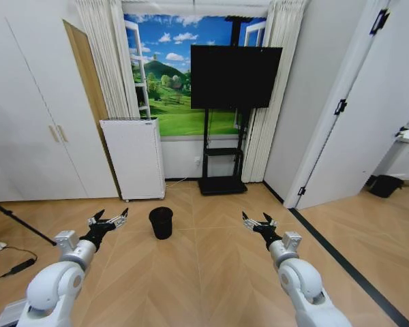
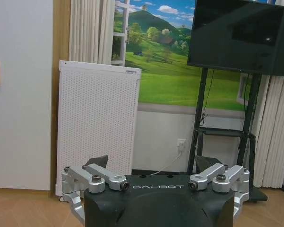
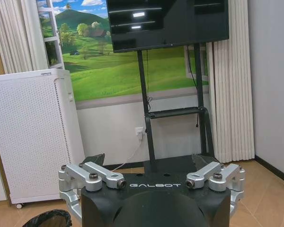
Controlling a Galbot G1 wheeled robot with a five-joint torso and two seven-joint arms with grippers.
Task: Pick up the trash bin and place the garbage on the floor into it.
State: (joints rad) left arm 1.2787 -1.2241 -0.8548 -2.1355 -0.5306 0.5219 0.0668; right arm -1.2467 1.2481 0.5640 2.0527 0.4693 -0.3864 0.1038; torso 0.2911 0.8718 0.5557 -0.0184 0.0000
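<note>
Head view: the trash bin (image 1: 161, 222) stands upright on the floor (image 1: 211, 272), ahead of the robot and just left of centre, in front of a white perforated panel unit (image 1: 133, 158) and near a television (image 1: 234, 77) on a black stand. The left pincer (image 1: 112, 219) is raised above the floor to the left of the bin, near it but apart, fingers spread wide and holding nothing. The right pincer (image 1: 258, 221) is held at about the same height, well apart from the bin on its right side, fingers likewise spread and empty. A dark strip (image 1: 341, 262) runs along the floor at the right.

Left wrist view: the left pincer (image 2: 154, 165) stands wide open, nothing between its fingers, facing the white panel unit (image 2: 97, 127) and the television stand (image 2: 222, 135).

Right wrist view: the right pincer (image 3: 150, 163) is wide open and empty. The rim of the trash bin (image 3: 47, 218) shows at the frame's edge, beside the pincer body, not in contact.
</note>
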